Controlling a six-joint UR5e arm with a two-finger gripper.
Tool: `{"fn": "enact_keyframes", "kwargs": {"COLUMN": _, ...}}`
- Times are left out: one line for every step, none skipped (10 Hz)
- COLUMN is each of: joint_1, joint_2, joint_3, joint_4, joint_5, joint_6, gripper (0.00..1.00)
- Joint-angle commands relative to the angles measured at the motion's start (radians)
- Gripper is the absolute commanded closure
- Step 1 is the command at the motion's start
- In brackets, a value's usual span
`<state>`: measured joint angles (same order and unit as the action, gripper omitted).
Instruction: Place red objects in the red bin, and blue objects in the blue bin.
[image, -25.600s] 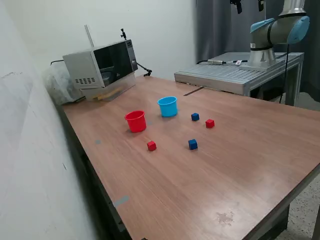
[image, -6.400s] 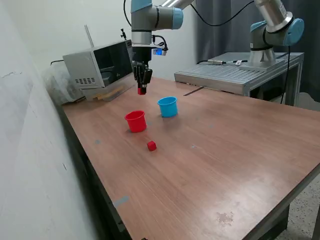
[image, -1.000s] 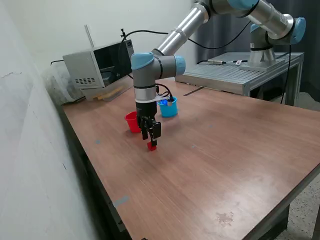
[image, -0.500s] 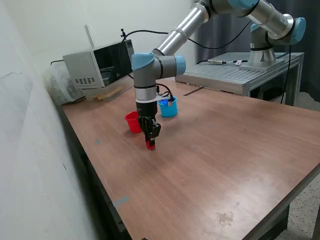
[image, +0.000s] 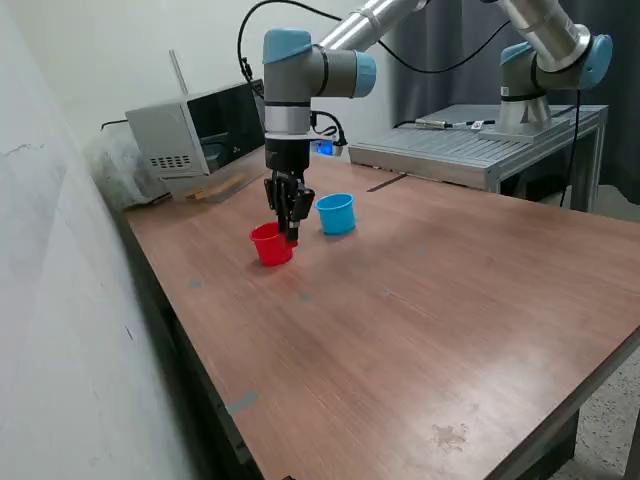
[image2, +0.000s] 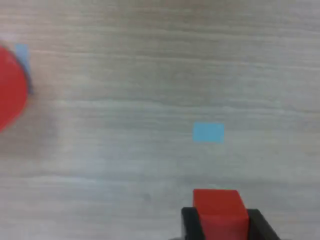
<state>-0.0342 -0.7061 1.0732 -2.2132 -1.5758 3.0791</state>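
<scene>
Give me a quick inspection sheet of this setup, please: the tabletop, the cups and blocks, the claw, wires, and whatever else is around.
Surface: wooden table, a few small marks on it.
Job's things: red cup and light-blue cup stand upright, apart. One red cube is held in the gripper. No other cubes seen on the table; cup contents not visible.
Clutter: nothing seen on the table's open part.
Gripper: gripper shut on the red cube, beside the red cup, not yet over it.
Cables: black cable beside the microwave; another along the arm.
Surroundings: microwave at the back, metal stand, dark curtain.
</scene>
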Motion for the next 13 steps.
{"fn": "enact_keyframes", "kwargs": {"joint_1": -0.028, "joint_2": -0.049, "joint_3": 0.043, "joint_4": 0.001, "joint_5": -0.001, "joint_6": -0.007, "gripper": 1.0}}
{"fn": "enact_keyframes", "kwargs": {"joint_1": -0.079, "joint_2": -0.049, "joint_3": 0.056, "joint_4": 0.003, "joint_5": -0.003, "joint_6": -0.007, "gripper": 1.0}}
{"fn": "enact_keyframes", "kwargs": {"joint_1": -0.122, "joint_2": -0.049, "joint_3": 0.059, "joint_4": 0.003, "joint_5": -0.003, "joint_6": -0.007, "gripper": 1.0}}
{"fn": "enact_keyframes", "kwargs": {"joint_1": -0.151, "joint_2": -0.047, "joint_3": 0.059, "joint_4": 0.003, "joint_5": -0.001, "joint_6": -0.007, "gripper": 1.0}}
{"fn": "enact_keyframes", "kwargs": {"joint_1": -0.173, "joint_2": -0.047, "joint_3": 0.062, "joint_4": 0.003, "joint_5": -0.001, "joint_6": -0.007, "gripper": 1.0}}
{"fn": "enact_keyframes", "kwargs": {"joint_1": -0.187, "joint_2": -0.046, "joint_3": 0.066, "joint_4": 0.003, "joint_5": -0.001, "joint_6": -0.007, "gripper": 1.0}}
{"fn": "enact_keyframes", "kwargs": {"joint_1": -0.193, "joint_2": -0.046, "joint_3": 0.068, "joint_4": 0.001, "joint_5": -0.001, "joint_6": -0.007, "gripper": 1.0}}
{"fn": "enact_keyframes", "kwargs": {"joint_1": -0.194, "joint_2": -0.047, "joint_3": 0.074, "joint_4": 0.001, "joint_5": -0.001, "joint_6": -0.007, "gripper": 1.0}}
{"fn": "enact_keyframes", "kwargs": {"joint_1": -0.193, "joint_2": -0.047, "joint_3": 0.08, "joint_4": 0.003, "joint_5": -0.001, "joint_6": -0.007, "gripper": 1.0}}
{"fn": "enact_keyframes", "kwargs": {"joint_1": -0.193, "joint_2": -0.047, "joint_3": 0.083, "joint_4": 0.003, "joint_5": -0.001, "joint_6": -0.007, "gripper": 1.0}}
{"fn": "enact_keyframes", "kwargs": {"joint_1": -0.193, "joint_2": -0.047, "joint_3": 0.088, "joint_4": 0.003, "joint_5": -0.001, "joint_6": -0.007, "gripper": 1.0}}
{"fn": "enact_keyframes", "kwargs": {"joint_1": -0.193, "joint_2": -0.047, "joint_3": 0.089, "joint_4": 0.001, "joint_5": -0.001, "joint_6": -0.007, "gripper": 0.0}}
{"fn": "enact_keyframes", "kwargs": {"joint_1": -0.193, "joint_2": -0.047, "joint_3": 0.091, "joint_4": 0.001, "joint_5": -0.001, "joint_6": -0.007, "gripper": 0.0}}
